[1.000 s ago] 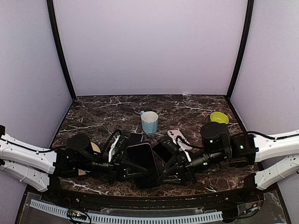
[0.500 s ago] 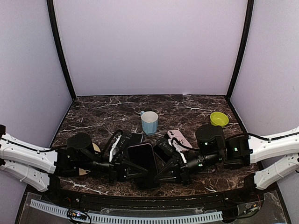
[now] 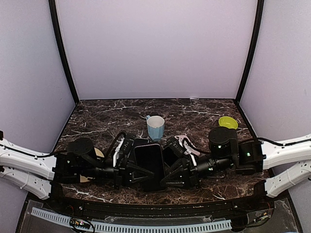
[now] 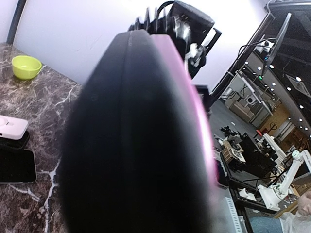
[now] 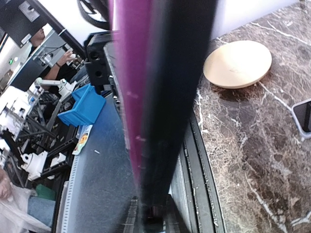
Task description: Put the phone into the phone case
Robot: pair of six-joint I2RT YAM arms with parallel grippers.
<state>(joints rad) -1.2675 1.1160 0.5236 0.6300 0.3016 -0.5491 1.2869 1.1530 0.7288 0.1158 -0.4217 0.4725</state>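
Left end effector [image 3: 137, 174] is clenched on the left edge of a black phone case [image 3: 148, 162], holding it above the front middle of the dark marbled surface [image 3: 107, 119], as seen from the overhead camera. Right end effector [image 3: 166, 175] meets the same case at its right edge, so the two arms face each other across it; whether that end effector is clamped or loose cannot be told from the views. Both wrist cameras look at the case edge-on and very close, blurred: a thick black body with a purple strip, the phone [image 5: 127, 73], running flat along one side of it. How far the phone sits in the case cannot be told.

Just behind the right end effector, a dark handset [image 3: 170, 156] lies flat on the surface, and a pale handset [image 3: 187, 143] lies beside it, slightly farther back. A light blue cup [image 3: 155, 127] stands upright behind the held case, near the middle of the surface. A green bowl [image 3: 227, 122] sits well apart toward the back right corner. A round tan disc [image 5: 238, 63] lies flat on the left side, partly hidden under the left arm in the overhead view.
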